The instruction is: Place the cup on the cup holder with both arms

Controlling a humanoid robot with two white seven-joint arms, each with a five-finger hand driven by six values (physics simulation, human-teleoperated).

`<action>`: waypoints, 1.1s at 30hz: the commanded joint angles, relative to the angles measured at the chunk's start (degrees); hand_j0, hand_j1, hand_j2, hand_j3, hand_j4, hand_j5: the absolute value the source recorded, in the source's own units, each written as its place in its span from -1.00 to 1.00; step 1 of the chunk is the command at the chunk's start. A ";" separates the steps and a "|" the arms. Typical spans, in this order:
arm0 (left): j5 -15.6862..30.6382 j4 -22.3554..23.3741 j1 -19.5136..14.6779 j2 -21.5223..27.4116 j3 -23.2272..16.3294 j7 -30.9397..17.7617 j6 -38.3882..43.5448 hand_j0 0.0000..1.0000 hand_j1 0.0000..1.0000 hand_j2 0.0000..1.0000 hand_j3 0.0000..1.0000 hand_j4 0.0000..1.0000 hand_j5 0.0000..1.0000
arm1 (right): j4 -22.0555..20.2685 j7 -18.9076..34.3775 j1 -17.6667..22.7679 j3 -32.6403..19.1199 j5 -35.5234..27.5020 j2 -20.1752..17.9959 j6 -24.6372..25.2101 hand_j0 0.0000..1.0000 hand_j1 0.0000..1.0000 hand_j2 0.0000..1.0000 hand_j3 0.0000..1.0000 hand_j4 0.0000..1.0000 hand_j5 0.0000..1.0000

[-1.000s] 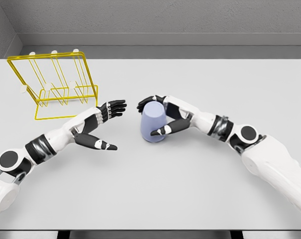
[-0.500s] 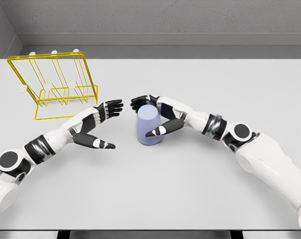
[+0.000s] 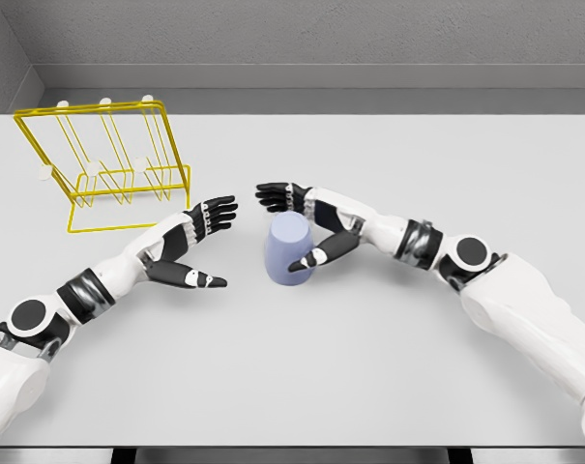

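Cup [image 3: 290,249] stands inverted on table [image 3: 389,367], long axis upright, flanked loosely by right hand [image 3: 307,224], fingers spread. Left hand [image 3: 190,246] is held open just leftward.

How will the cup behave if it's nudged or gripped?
The cup looks rigid and smooth, so fingers may slip. It stands upside down, wide rim on the table, so it will probably slide rather than tip. Tipped over, its tapered wall would likely roll in an arc.

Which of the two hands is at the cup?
The right hand: its fingers reach behind the cup and its thumb lies on the cup's side. The left hand is open, apart from it.
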 commanded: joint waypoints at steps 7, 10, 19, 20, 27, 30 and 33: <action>-1.26 1.14 0.53 -5.17 0.07 -0.01 -0.11 1.00 1.00 1.00 1.00 1.00 1.00 | -0.74 0.00 -0.70 0.03 1.27 -7.44 -0.27 1.00 1.00 1.00 1.00 1.00 1.00; -1.34 3.24 0.09 -7.89 1.12 0.08 0.06 1.00 1.00 1.00 1.00 1.00 1.00 | -0.74 0.00 -1.76 -0.23 1.62 -10.17 -0.36 1.00 1.00 1.00 1.00 1.00 1.00; -3.01 7.73 -0.79 -11.94 1.91 0.08 -0.11 1.00 1.00 1.00 1.00 1.00 1.00 | -0.83 0.00 -10.90 -2.43 1.71 -21.77 -2.91 1.00 1.00 1.00 1.00 1.00 1.00; -3.01 7.73 -0.79 -11.94 1.91 0.08 -0.11 1.00 1.00 1.00 1.00 1.00 1.00 | -1.00 0.00 -10.90 -2.69 1.71 -21.95 -2.91 1.00 1.00 1.00 1.00 1.00 1.00; -5.83 7.64 -1.14 -12.64 1.91 -0.01 -0.29 1.00 1.00 1.00 1.00 1.00 1.00 | 1.81 0.00 -10.37 -5.94 26.49 -24.32 -7.59 1.00 1.00 1.00 1.00 1.00 1.00; -5.65 7.64 -1.49 -12.55 2.62 -0.10 -0.11 1.00 1.00 1.00 1.00 1.00 1.00 | 1.72 0.00 -10.55 -5.85 27.02 -25.73 -7.59 1.00 1.00 1.00 1.00 1.00 1.00; -5.65 7.64 -1.49 -12.64 2.62 -0.10 -0.11 1.00 1.00 1.00 1.00 1.00 1.00 | 0.84 0.00 -11.16 -6.03 27.02 -26.34 -7.59 1.00 1.00 1.00 1.00 1.00 1.00</action>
